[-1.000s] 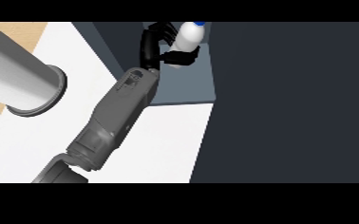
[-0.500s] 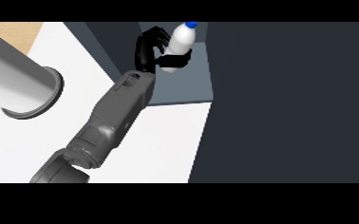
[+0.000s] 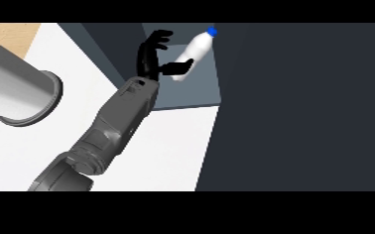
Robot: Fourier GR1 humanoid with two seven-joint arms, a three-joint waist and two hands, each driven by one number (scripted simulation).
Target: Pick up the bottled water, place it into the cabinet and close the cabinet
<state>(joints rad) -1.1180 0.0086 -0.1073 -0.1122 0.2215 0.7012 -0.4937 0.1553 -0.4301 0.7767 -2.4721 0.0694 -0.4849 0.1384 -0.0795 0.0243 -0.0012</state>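
Vs half a second ago: the hand (image 3: 155,58) has let go of the water bottle (image 3: 192,53). Before, the fingers were curled round the bottle; now they are spread and mostly straight, off to the bottle's left, with only the thumb reaching across to touch or nearly touch its lower half, can't tell which. The bottle has tilted, blue cap (image 3: 212,31) up and to the right, base down-left, and sits inside the grey cabinet space (image 3: 190,91) against the dark panel on its right. Can't tell from this angle whether its base rests on the cabinet floor. Only one arm shows: a grey forearm (image 3: 110,124) coming in from the lower left edge and running diagonally up to the cabinet, so which side it belongs to isn't clear from the view alone; I take it as the left. The other hand isn't in view. Surface: white counter (image 3: 164,148) below and left of the cabinet, a strip of wood tone at the top left corner. A large dark panel (image 3: 293,109) fills the right side. One container on the counter at left, a grey metal cylinder (image 3: 22,91) lying partly out of view; contents not visible.
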